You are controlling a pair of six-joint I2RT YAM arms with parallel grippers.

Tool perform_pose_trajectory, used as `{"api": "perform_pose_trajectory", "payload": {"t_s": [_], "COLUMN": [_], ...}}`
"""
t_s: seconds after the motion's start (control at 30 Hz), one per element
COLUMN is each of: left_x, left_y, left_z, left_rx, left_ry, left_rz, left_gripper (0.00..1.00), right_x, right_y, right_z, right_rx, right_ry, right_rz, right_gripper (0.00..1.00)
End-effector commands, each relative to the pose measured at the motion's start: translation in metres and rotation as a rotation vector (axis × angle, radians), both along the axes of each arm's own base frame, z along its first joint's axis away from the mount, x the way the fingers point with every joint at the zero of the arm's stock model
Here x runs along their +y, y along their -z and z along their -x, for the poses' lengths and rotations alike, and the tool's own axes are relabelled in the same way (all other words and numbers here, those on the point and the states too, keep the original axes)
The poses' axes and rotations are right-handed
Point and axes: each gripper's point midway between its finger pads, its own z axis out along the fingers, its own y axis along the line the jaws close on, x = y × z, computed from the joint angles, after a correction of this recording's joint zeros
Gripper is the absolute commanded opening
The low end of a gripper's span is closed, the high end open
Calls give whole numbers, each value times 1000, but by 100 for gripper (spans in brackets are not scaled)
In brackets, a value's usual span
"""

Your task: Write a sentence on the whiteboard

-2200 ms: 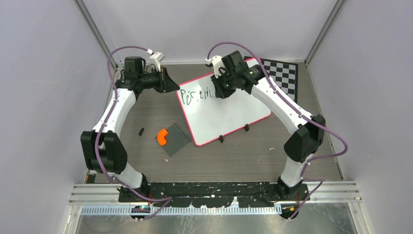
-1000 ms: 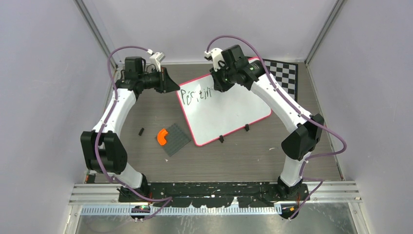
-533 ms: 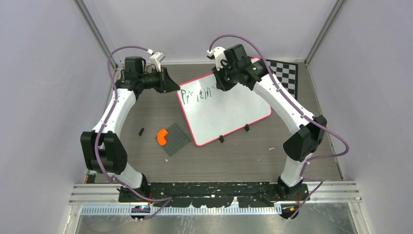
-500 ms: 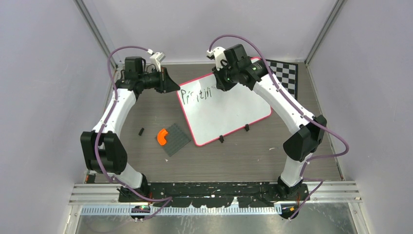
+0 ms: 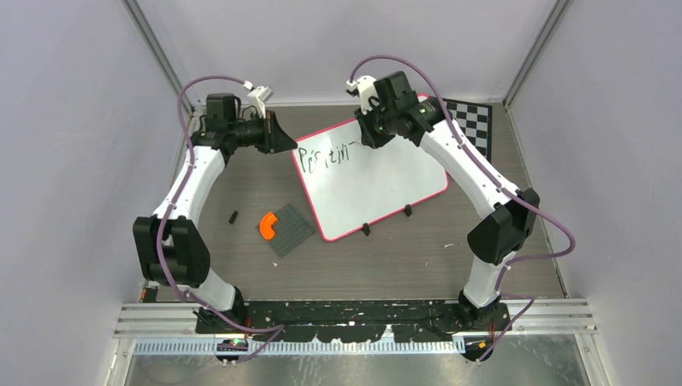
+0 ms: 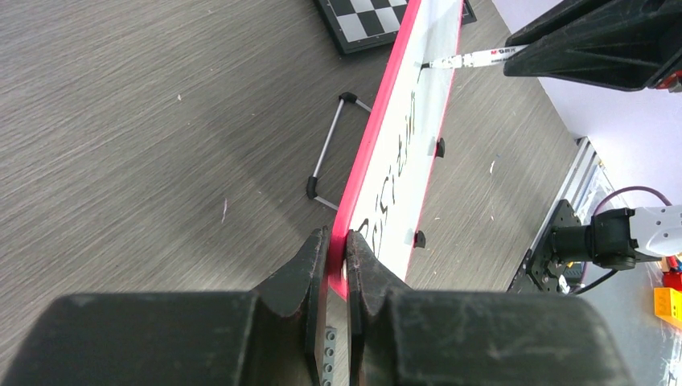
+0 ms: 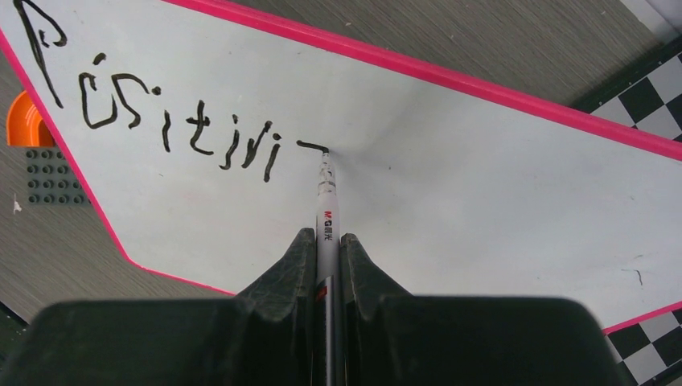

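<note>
Lying askew on the far half of the table (image 5: pixel 241 185): the whiteboard (image 5: pixel 378 189), with a white face, red-pink rim, rounded corners and two black feet (image 5: pixel 365 229) on its near edge.

Top external view:
- The left gripper (image 5: pixel 283 138) sits at the board's far-left corner.
- The right gripper (image 5: pixel 368 141) hangs over the board's far edge, at the right end of the writing.
- The sentence (image 5: pixel 326 156) is one thin black line on the far-left part of the face.
- A chessboard (image 5: pixel 470 121) lies just beside the far-right corner.
- A grey studded plate (image 5: pixel 291 229) lies near the board's near-left edge, with an orange piece (image 5: pixel 268 225) touching its left corner.

Left wrist view:
- The left gripper is clamped on the red-pink rim, one finger on each side.
- The board is seen edge-on, running away from the fingers, and the writing is too foreshortened to read.
- A wire loop (image 6: pixel 328 153) stands at the back of the board and reaches the table.
- Far along the face, a marker (image 6: pixel 474 58) points its tip at the board from the right gripper.

Right wrist view:
- The right gripper is closed on the marker's white barrel, and the black tip touches the face.
- The tip rests at the right end of a short horizontal stroke, directly right of the last letter.
- The letters read roughly "Positivi". They are uneven, slant downward to the right and have separate dots.
- The rest of the face is blank except for one tiny mark near the right side.
- The chessboard, studded plate and orange piece show beyond the rim.
</note>
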Motion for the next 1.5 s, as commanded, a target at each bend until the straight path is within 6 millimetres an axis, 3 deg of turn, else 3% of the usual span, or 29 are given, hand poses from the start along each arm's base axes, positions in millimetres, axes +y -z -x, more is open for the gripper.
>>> {"api": "perform_pose_trajectory", "payload": {"t_s": [0.0,0.4,0.7,1.17,1.33,1.47], "left_x": [-12,-13,-14,-14,-14,-14], "left_y": [-2,-3,-3,-2,-2,-3], "left_z": [9,9,8,8,7,8], "left_rx": [3,0,-3,0,-1,-2], "left_ry": [42,45,46,47,46,47], "left_rz": [7,9,6,5,5,6], "left_gripper": [0,0,0,0,0,0], "right_x": [-10,5,6,-8,-14,-19], "right_y": [-24,-43,-24,1,1,-12], "right_z": [-11,-3,-14,9,5,-3], "right_rx": [-68,-72,-47,9,-12,-46], "right_ry": [28,-32,-12,-14,-3,21], "right_rz": [-17,-94,-58,-21,9,10], "right_gripper": [0,0,0,0,0,0]}}
